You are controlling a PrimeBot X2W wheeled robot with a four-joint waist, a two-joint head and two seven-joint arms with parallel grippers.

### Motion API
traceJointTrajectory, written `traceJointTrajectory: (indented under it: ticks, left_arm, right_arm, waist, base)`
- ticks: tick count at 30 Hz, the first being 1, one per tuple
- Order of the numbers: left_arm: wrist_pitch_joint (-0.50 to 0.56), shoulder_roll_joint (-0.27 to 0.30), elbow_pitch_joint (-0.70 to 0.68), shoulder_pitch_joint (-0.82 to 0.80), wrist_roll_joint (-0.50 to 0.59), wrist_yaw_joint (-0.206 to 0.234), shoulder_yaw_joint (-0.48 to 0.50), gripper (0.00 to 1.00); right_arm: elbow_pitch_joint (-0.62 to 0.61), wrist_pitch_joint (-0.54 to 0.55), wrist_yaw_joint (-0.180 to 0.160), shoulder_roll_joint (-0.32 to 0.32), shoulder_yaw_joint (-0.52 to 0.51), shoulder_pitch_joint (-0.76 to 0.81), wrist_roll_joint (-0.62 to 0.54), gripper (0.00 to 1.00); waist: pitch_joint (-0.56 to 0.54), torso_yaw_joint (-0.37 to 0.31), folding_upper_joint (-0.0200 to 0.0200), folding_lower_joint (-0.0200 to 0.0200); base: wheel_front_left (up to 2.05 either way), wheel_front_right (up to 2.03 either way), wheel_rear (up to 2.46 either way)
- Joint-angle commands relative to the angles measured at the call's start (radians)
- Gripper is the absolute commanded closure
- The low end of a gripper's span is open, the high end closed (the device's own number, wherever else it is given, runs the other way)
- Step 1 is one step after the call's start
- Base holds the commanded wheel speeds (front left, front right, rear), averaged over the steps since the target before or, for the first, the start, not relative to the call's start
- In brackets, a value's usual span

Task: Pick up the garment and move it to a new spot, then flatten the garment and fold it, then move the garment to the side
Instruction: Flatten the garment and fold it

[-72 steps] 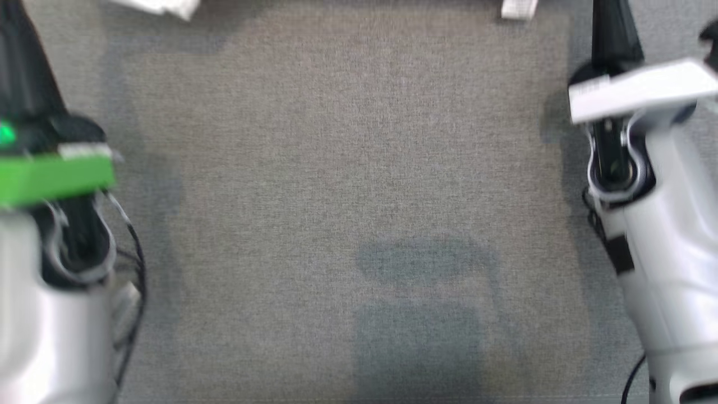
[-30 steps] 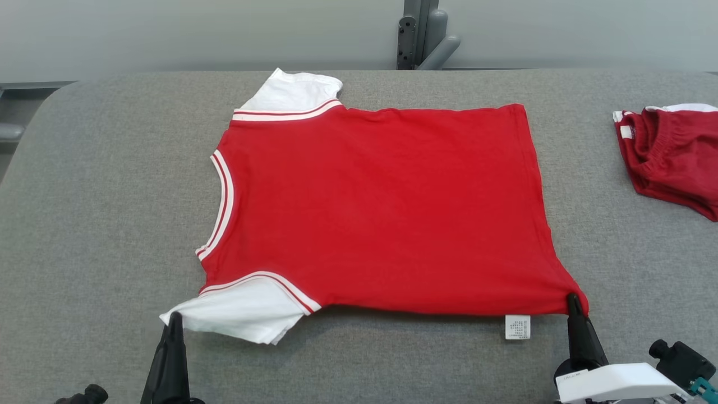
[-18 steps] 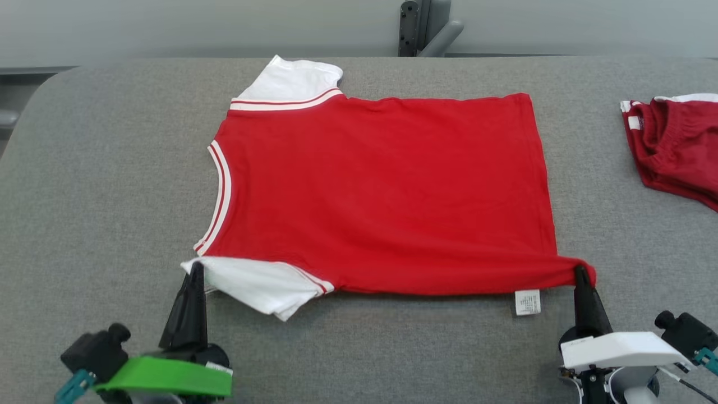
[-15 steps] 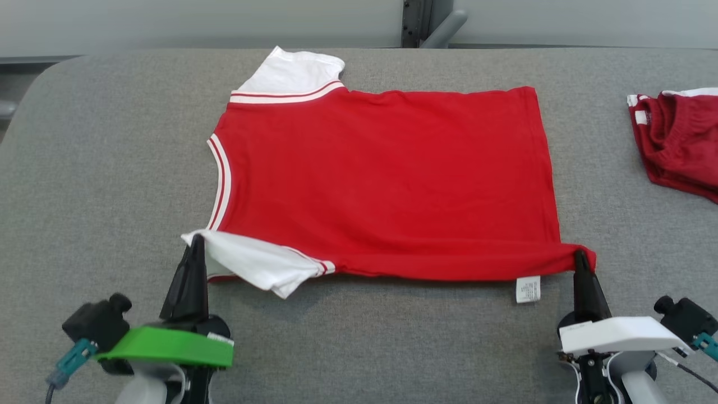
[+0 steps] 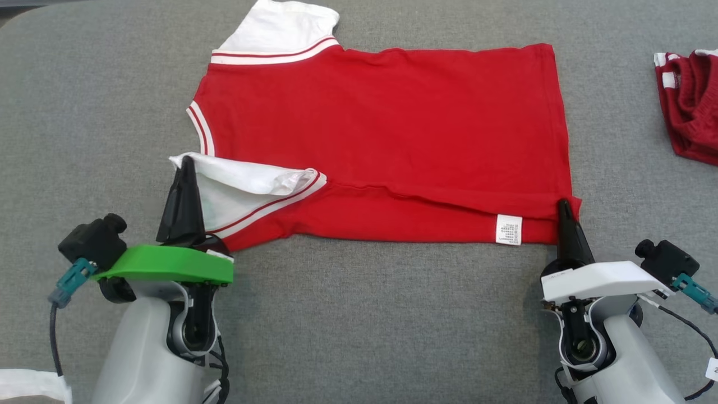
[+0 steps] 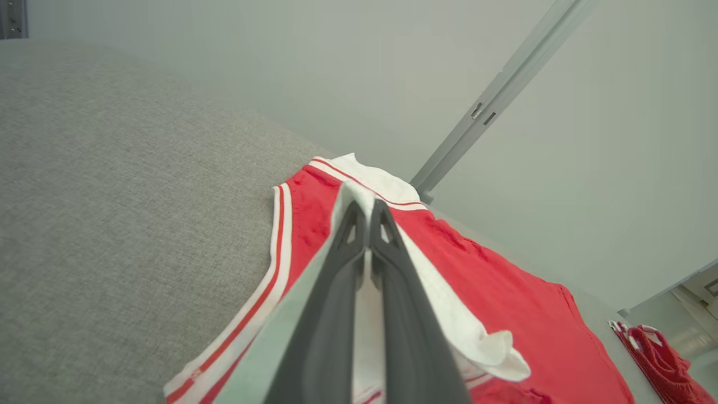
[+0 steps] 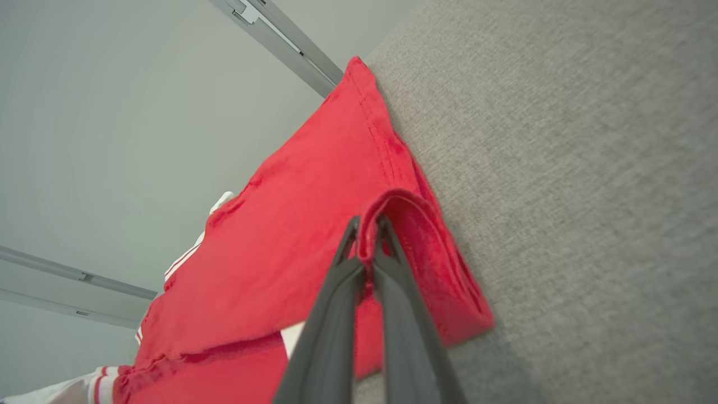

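With the near strip lying turned over, the fold looks under way. The left hand (image 5: 185,161) and right hand (image 5: 562,205) should carry that edge up-frame level and in step, so the crease runs straight and the shirt (image 5: 381,112) does not skew on the surface (image 5: 359,320). From the bottom edge both forearms rise with fingers pointing up-frame, the left hand clamped on the white sleeve (image 5: 247,180) at lower left, the right hand clamped on the hem corner (image 5: 576,210) at lower right. The shirt lies across the upper middle, well apart from the shorts (image 5: 687,106) at upper right.

bench (image 5: 359,336): grey fabric top, you've got plenty of it bare
dark red cloth (image 5: 690,106): crumpled, white trim, your far right
metal post (image 6: 493,101): grey, behind the bench
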Motion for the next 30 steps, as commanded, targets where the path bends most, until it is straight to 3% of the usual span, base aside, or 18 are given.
traceJointTrajectory:
  ticks: [1, 11, 12, 14, 15, 16, 17, 18, 19, 30]
  left_arm:
    - [0.0, 0.0, 0.007, -0.02, 0.015, -0.002, -0.005, 1.0]
    - [0.0, -0.01, 0.097, -0.098, 0.032, -0.002, -0.031, 1.0]
    - [0.0, -0.01, 0.105, -0.108, 0.034, -0.002, -0.031, 1.0]
    - [0.0, -0.011, 0.124, -0.122, 0.038, -0.002, -0.026, 1.0]
    - [0.0, -0.012, 0.132, -0.129, 0.039, -0.002, -0.026, 1.0]
    - [0.0, -0.013, 0.14, -0.135, 0.041, -0.002, -0.023, 0.72]
    - [0.0, -0.014, 0.147, -0.14, 0.043, -0.002, -0.02, 0.53]
    - [0.0, -0.015, 0.152, -0.147, 0.044, -0.002, -0.019, 0.17]
    - [0.0, -0.017, 0.153, -0.152, 0.047, -0.002, -0.016, 0.0]
    - [0.0, -0.003, 0.09, -0.107, 0.008, -0.002, -0.074, 0.0]
  right_arm:
    - [0.01, -0.002, 0.0, -0.002, 0.003, -0.01, -0.007, 1.0]
    - [0.043, 0.0, 0.003, 0.001, 0.035, -0.063, -0.014, 1.0]
    - [0.043, 0.0, 0.003, 0.001, 0.034, -0.069, -0.014, 0.9]
    - [0.046, 0.0, 0.003, 0.001, 0.036, -0.077, -0.009, 0.55]
    - [0.045, 0.0, 0.003, 0.001, 0.036, -0.082, -0.005, 0.21]
    - [0.043, 0.0, 0.003, 0.001, 0.035, -0.087, -0.005, 0.0]
    - [0.042, 0.0, 0.003, 0.001, 0.035, -0.089, -0.004, 0.0]
    - [0.038, 0.0, 0.003, 0.001, 0.034, -0.092, -0.006, 0.0]
    - [0.03, 0.0, 0.003, 0.0, 0.031, -0.093, -0.012, 0.0]
    - [-0.096, -0.001, 0.001, -0.002, -0.022, -0.044, -0.119, 0.0]
  waist:
    - [0.013, -0.004, 0.0016, 0.0]
    - [0.045, -0.015, 0.0016, 0.0]
    - [0.047, -0.016, 0.0016, 0.0]
    - [0.049, -0.018, 0.0016, 0.0]
    - [0.049, -0.019, 0.0016, 0.0]
    - [0.049, -0.019, 0.0016, 0.0]
    - [0.048, -0.02, 0.0016, 0.0]
    - [0.047, -0.02, 0.0016, 0.0]
    - [0.046, -0.02, 0.0016, 0.0]
    - [0.004, -0.009, 0.0016, 0.0]
  base:
    - [0.0, 0.0, 0.0]
    - [0.0, 0.0, 0.0]
    - [0.0, 0.0, 0.0]
    - [0.0, 0.0, 0.0]
    - [0.0, 0.0, 0.0]
    - [0.0, 0.0, 0.0]
    - [0.0, 0.0, 0.0]
    - [0.0, 0.0, 0.0]
    - [0.0, 0.0, 0.0]
    - [0.0, 0.0, 0.0]
